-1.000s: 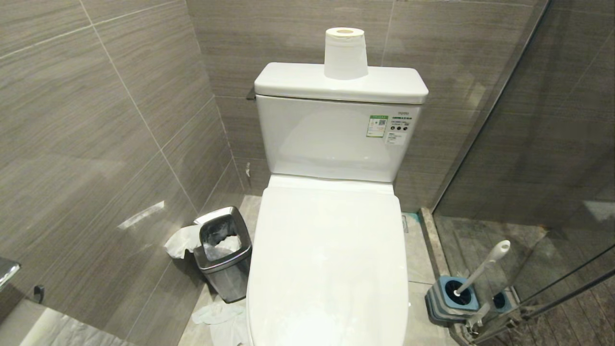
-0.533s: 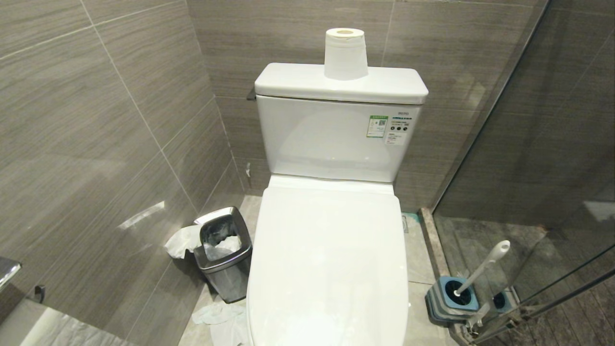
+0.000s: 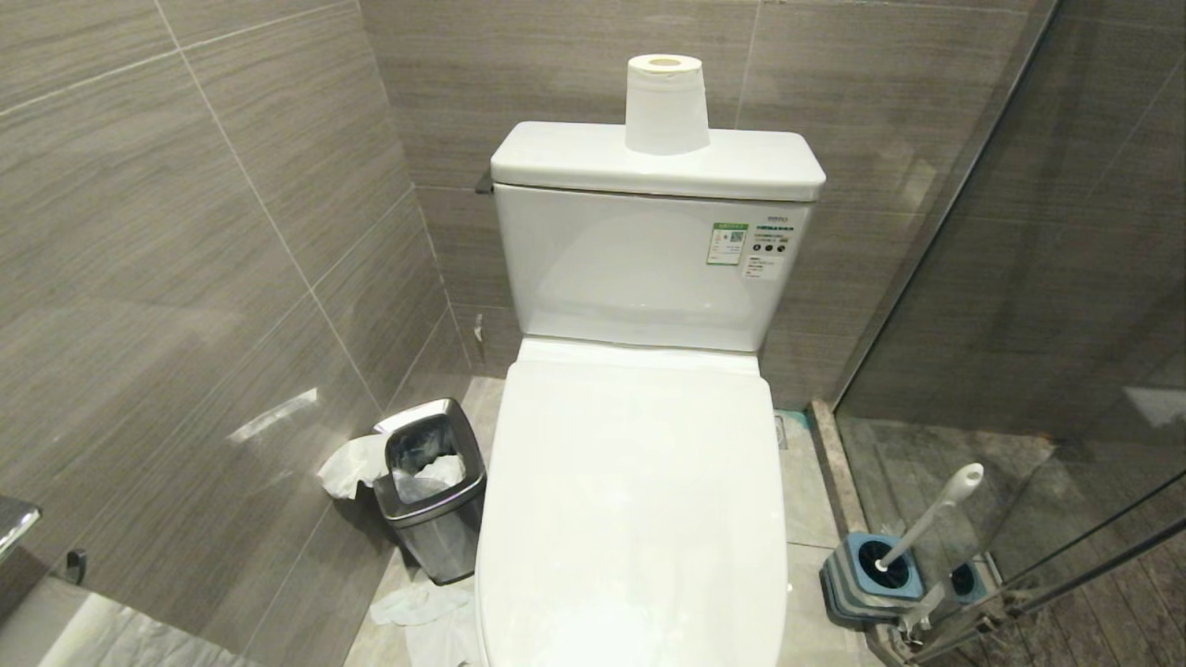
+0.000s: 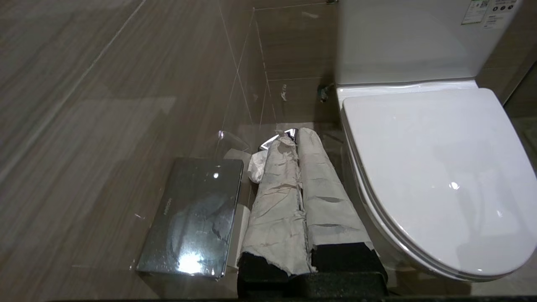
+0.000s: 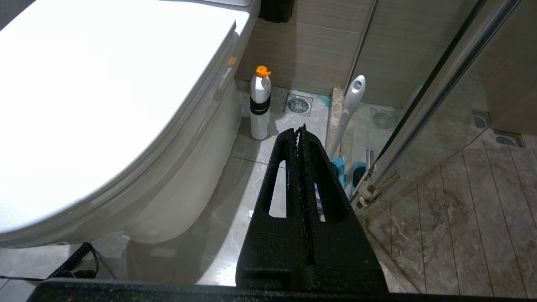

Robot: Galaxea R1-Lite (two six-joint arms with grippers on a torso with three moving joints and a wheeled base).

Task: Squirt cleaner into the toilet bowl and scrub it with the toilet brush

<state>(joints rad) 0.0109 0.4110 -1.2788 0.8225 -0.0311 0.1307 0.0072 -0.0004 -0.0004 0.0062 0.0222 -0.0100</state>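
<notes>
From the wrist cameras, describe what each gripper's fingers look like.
The left gripper has two long fingers wrapped in wrinkled pale grey-white covering, torn at the base where black shows. The right gripper is bare matte black, rough-textured, tapering to a point, with a long slot through each finger.

Bathroom: toilet (image 3: pixel 639 500) w/ lid shut, tiled walls (image 3: pixel 185 232), glass shower screen (image 3: pixel 1047 278).

Pale marbled tile floor (image 3: pixel 806 519) carries the glossy white ceramic toilet (image 3: pixel 639 500), lid down. Left of toilet: small steel bin (image 3: pixel 431 486), crumpled white tissue (image 3: pixel 417 607) by its base. Right of toilet: squarish blue-and-grey brush holder (image 3: pixel 866 574), white orange-capped bottle (image 5: pixel 260 105), round steel drain (image 5: pixel 298 104)
</notes>
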